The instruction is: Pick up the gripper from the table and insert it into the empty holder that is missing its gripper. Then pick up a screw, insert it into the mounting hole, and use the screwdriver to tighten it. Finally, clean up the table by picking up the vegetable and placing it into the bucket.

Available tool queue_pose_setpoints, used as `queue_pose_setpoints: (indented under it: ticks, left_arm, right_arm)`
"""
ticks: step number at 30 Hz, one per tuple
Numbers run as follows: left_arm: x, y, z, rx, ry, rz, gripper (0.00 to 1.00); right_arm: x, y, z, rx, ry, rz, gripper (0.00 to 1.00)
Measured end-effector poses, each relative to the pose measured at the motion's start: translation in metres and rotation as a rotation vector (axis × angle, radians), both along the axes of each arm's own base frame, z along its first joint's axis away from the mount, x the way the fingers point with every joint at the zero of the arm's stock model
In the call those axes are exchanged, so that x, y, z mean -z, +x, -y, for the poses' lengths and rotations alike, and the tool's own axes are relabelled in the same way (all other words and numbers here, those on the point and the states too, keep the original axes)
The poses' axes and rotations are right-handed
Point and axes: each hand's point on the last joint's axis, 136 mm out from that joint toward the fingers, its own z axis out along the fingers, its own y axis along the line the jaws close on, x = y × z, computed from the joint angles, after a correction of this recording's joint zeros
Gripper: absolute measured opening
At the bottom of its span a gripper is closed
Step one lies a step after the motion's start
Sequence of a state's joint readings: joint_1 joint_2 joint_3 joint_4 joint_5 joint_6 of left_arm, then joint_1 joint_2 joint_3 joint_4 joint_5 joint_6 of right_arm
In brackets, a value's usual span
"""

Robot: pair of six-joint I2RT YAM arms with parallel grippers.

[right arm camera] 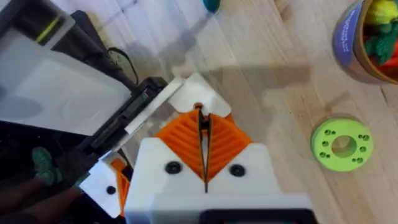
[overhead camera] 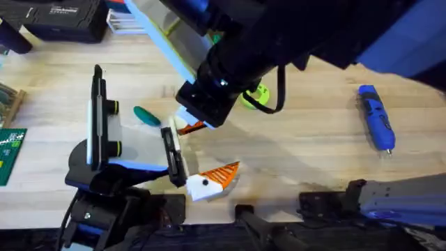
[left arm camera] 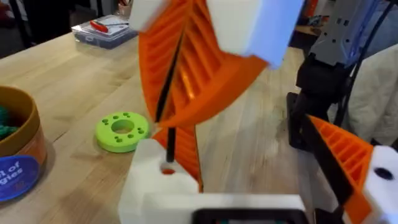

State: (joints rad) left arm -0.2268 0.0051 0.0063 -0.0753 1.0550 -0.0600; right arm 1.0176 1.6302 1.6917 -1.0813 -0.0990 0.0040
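Note:
The gripper point(left arm camera: 149, 190), a white finger piece with an orange ribbed pad, sits in the black holder point(overhead camera: 171, 155) on my left arm. My left gripper point(left arm camera: 261, 177) is open, and its other finger point(overhead camera: 212, 180) stands well apart. My right gripper point(right arm camera: 203, 121) reaches across from above, shut on a thin black screw point(left arm camera: 174, 93). The screw's tip touches the small hole in the white piece point(right arm camera: 196, 92). The teal vegetable point(overhead camera: 146, 115) lies on the table just beyond. The bucket point(right arm camera: 367, 46) holds toy items. The blue screwdriver point(overhead camera: 376, 117) lies far right.
A lime-green ring disc point(right arm camera: 342, 144) lies on the table near the bucket point(left arm camera: 15, 155). A black upright stand point(overhead camera: 97, 115) is left of the holder. A green circuit board point(overhead camera: 10, 150) sits at the left edge, and a clear box point(left arm camera: 102, 31) at the back.

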Motion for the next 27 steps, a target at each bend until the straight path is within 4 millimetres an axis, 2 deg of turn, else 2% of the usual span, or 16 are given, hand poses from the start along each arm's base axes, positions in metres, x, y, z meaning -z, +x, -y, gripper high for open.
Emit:
queue_pose_setpoints:
  ticks: [7, 12, 27]
  left_arm:
    - [0.0, 0.0, 0.0, 0.0, 0.0, 0.0, 0.985]
    - [0.002, 0.0, 0.0, -0.002, 0.003, -0.016, 0.985]
    - [0.002, 0.0, 0.0, -0.001, 0.002, -0.013, 0.985]
  right_arm:
    - [0.003, 0.0, 0.0, 0.0, -0.011, -0.007, 0.006]
    - [0.017, 0.002, -0.003, 0.001, -0.043, -0.026, 0.006]
    - [0.014, 0.005, -0.01, -0.001, -0.014, -0.008, 0.006]
